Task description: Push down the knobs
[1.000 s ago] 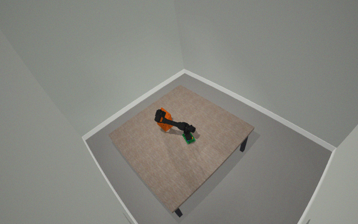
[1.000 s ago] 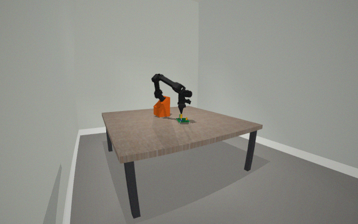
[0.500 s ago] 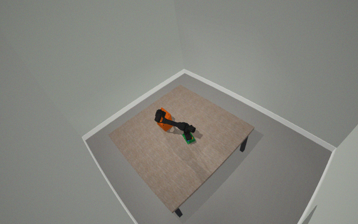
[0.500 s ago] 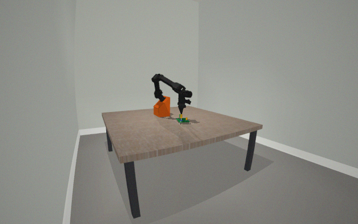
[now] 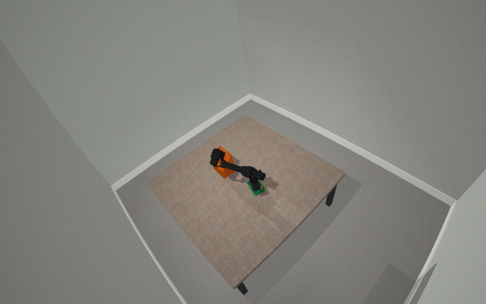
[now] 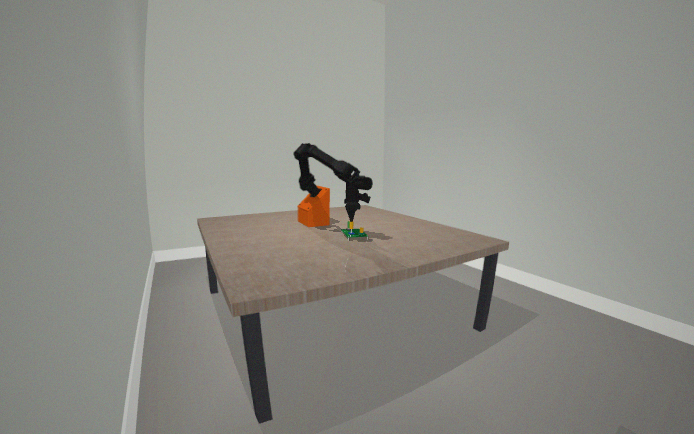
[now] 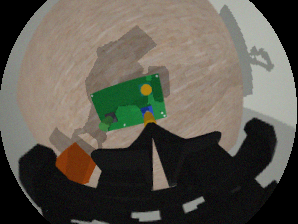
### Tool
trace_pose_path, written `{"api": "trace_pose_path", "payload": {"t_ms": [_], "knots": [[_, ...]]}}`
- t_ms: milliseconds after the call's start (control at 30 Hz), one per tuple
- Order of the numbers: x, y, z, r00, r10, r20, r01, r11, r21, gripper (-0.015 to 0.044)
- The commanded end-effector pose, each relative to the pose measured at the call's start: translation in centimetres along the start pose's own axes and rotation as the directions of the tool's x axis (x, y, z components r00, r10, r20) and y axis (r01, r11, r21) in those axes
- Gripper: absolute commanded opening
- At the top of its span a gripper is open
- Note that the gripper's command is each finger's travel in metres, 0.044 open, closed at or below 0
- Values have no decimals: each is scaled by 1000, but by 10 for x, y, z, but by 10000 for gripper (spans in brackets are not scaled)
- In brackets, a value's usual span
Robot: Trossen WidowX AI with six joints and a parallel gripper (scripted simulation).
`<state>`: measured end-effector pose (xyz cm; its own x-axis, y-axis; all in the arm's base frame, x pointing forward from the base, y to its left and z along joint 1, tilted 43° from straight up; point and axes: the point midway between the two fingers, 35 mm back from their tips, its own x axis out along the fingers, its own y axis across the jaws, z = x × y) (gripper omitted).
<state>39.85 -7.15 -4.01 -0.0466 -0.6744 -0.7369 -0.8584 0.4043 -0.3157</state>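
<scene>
From the top, the circuit board (image 5: 261, 191) (image 6: 345, 232) (image 7: 131, 92) lies on the table (image 5: 207, 218) (image 6: 307, 269) (image 7: 65, 60), about five o'clock from the orange base (image 5: 229, 171) (image 6: 322, 210) (image 7: 75, 164), with the arm (image 5: 234, 167) (image 6: 328, 160) reaching over it.

In the exterior view the gripper (image 5: 255, 188) (image 6: 351, 219) (image 7: 150, 125) points straight down, its closed tips at the top of the taller knob (image 6: 351, 225) (image 7: 149, 119); whether they touch is too small to tell. The other knob (image 6: 361, 230) (image 7: 146, 90) stands lower, toward four o'clock.

By the wrist view, the taller knob sits at six o'clock from its mate, partly behind the tips. The fingers are shut on nothing.

The board is probably light and apt to slide, its potentiometers fragile, the knobs stiff on their shafts. I'd grip neither: press each crown centrally, straight down, with closed tips; a sideways shove could snap a potentiometer loose.
</scene>
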Motion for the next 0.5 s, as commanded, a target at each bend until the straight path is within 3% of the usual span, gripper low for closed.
{"api": "trace_pose_path", "payload": {"t_ms": [0, 467], "knots": [[0, 0, 0, 1000, -2, -3, 2, 1000, -5, 0], [1, 0, 0, 1000, -2, -3, 2, 1000, -5, 0]]}}
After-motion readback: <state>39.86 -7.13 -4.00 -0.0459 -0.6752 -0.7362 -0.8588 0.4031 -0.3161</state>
